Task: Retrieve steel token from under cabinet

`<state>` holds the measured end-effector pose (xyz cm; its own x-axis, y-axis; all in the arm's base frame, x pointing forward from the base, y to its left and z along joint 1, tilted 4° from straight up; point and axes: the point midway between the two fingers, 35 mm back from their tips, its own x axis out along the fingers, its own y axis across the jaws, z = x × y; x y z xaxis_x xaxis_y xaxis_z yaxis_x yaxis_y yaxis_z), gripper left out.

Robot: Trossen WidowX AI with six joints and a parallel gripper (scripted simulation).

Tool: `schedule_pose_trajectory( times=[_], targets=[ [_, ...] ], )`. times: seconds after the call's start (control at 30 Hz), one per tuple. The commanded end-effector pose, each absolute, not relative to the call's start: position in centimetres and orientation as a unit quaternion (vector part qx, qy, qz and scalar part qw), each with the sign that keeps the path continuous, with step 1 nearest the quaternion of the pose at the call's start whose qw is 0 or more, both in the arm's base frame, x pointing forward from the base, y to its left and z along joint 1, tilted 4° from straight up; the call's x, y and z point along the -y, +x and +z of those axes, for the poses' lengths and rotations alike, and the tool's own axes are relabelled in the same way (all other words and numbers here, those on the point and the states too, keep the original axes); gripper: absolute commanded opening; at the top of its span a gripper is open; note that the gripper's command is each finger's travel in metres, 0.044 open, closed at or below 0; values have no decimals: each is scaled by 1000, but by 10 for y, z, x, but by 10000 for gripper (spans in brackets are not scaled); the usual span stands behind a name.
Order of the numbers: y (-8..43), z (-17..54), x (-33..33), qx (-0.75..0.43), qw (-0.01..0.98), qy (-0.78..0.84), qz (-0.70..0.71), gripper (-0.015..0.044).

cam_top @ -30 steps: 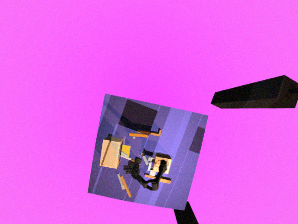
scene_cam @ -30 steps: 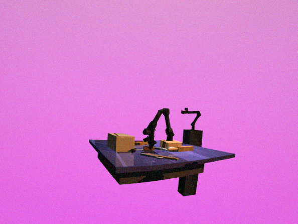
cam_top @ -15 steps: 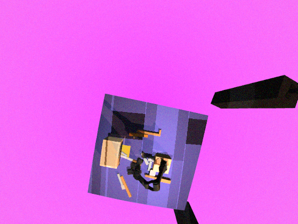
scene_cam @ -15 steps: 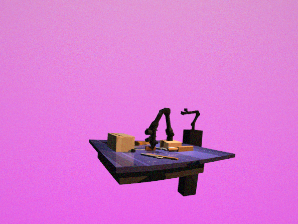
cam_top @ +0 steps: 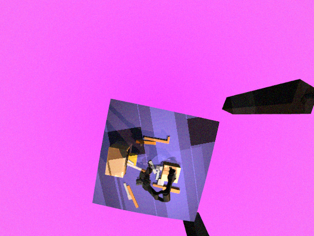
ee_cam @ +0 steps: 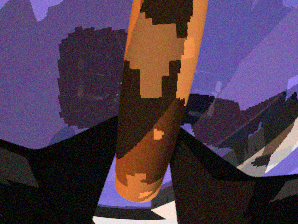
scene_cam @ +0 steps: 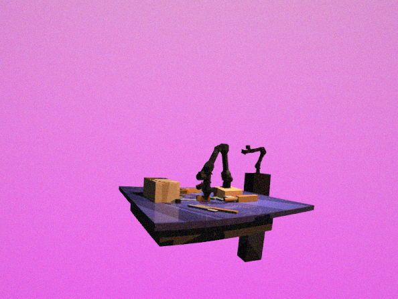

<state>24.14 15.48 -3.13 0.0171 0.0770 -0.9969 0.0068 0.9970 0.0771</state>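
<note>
While the tool (cam_top: 142, 178) (scene_cam: 206, 198) (ee_cam: 145, 127) pinches an orange handle (ee_cam: 156, 75), the steel token stays out of sight, perhaps beneath the cabinet (cam_top: 116, 164) (scene_cam: 162, 191) — likely stiff, slippery; best dragged by its far edge.

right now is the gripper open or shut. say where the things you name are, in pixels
Shut on an orange handle (ee_cam: 152, 115). The wrist view shows the gripper (ee_cam: 145, 127) with its two dark fingers pressed against the handle's sides, one on each side.
</note>
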Motion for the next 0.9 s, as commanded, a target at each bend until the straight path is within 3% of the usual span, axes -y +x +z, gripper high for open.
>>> schedule_pose_trajectory(
  times=[0.0,0.87],
  targets=[
    [234,-32,-154,-702,712,29,23,0],
    [199,-33,-159,-702,711,29,23,0]
  ],
)
